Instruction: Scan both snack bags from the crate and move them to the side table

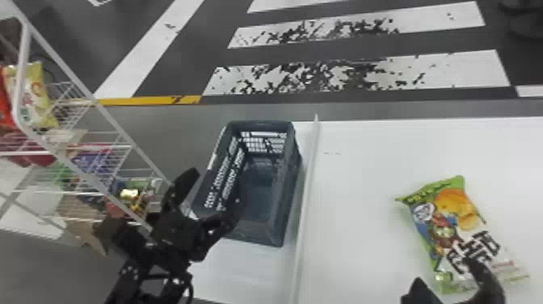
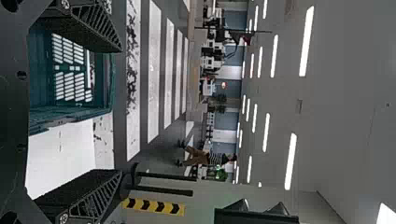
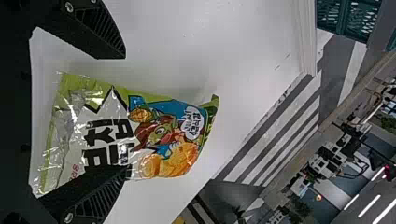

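Largest first, we see a dark grey floor (image 1: 214,30) painted with broad white stripes, some of them badly worn. Nearer, on the right, spreads a flat white counter (image 1: 363,161) with a thin raised edge along its left side. At the far left we have a white wire-frame rack (image 1: 115,123), its shelves holding colourful packets, among them a yellow-and-white bag (image 1: 35,97) on the upper level.

Between the rack and the raised edge stands an open dark blue-grey plastic crate (image 1: 283,194) with slotted walls, upright on a white surface.

The task's thing in our sight is a green-and-white plastic snack bag (image 1: 448,218), printed with bold black lettering, orange snack pieces and a cartoon figure. It lies face up on the counter, to the right of the crate and well apart from it, its near end at the right pincer.

The left pincer (image 1: 216,190) is at the near left part of the crate, released, its two black fingers spread wide.

The right pincer (image 1: 444,271) is over the near end of the snack bag, also spread wide and released; one finger overlaps the bag in our view, though whether it touches the wrapper we can't quite say.
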